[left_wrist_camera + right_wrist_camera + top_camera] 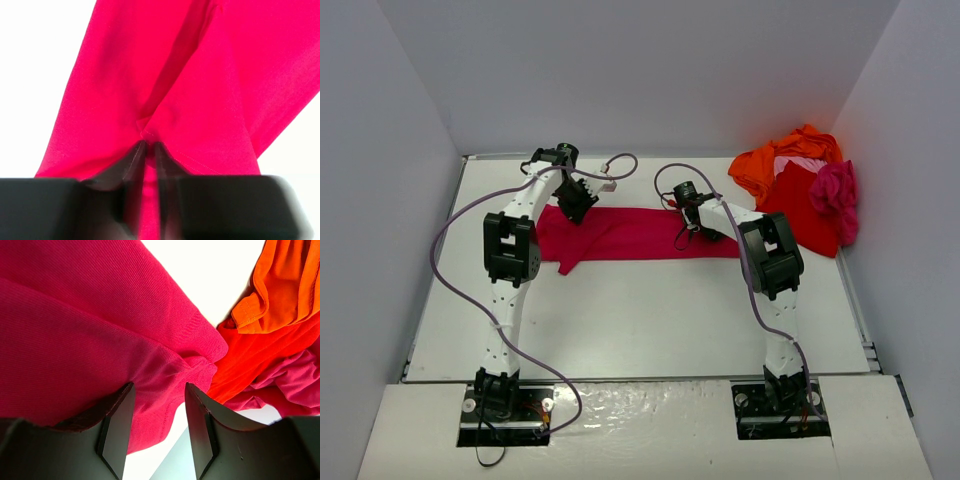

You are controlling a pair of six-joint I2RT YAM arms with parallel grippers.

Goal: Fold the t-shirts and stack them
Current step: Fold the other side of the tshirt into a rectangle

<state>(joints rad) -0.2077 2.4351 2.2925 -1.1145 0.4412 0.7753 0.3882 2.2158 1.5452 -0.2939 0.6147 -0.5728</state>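
A crimson pink-red t-shirt lies as a long folded band across the middle of the table. My left gripper is at its left end; in the left wrist view the gripper is shut on a hem fold of this shirt. My right gripper is over the band's right part. In the right wrist view it is open, jaws partly apart, with the crimson shirt's corner lying between and under them.
A loose pile sits at the back right corner: an orange shirt, a red shirt, a magenta shirt and a bit of pale pink. Orange, red and magenta cloth lie just right of my right gripper. White walls enclose the table.
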